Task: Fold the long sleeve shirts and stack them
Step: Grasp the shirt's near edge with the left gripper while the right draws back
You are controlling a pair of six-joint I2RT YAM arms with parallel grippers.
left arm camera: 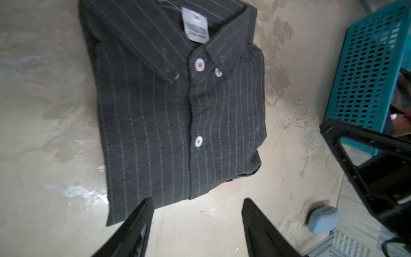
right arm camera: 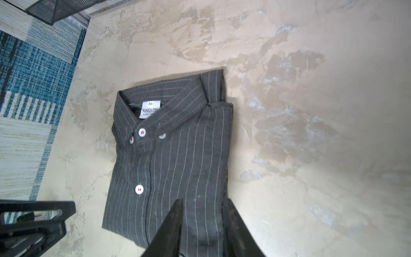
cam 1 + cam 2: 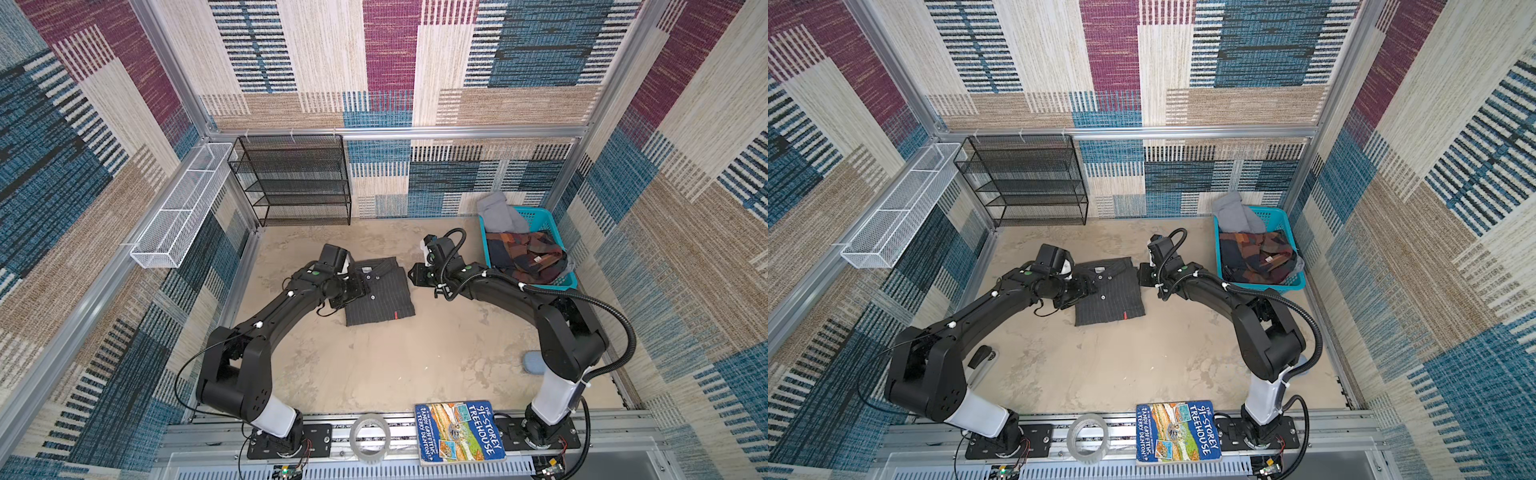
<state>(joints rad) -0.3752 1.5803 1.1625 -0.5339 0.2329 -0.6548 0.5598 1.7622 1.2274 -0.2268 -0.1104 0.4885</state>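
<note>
Left wrist view: a folded charcoal pinstriped shirt (image 1: 169,111) lies flat on the beige bench (image 1: 44,133), collar and buttons facing up.
The left fingers (image 1: 133,227) are spread wide and empty beside one edge. The right fingers (image 2: 171,227) hover over the shirt, slightly parted and gripping nothing. A teal basket (image 3: 565,285) of clothes stands nearby.

Matt woven cloth shirt (image 1: 155,122); basket (image 1: 367,77) plastic, seemingly.
</note>
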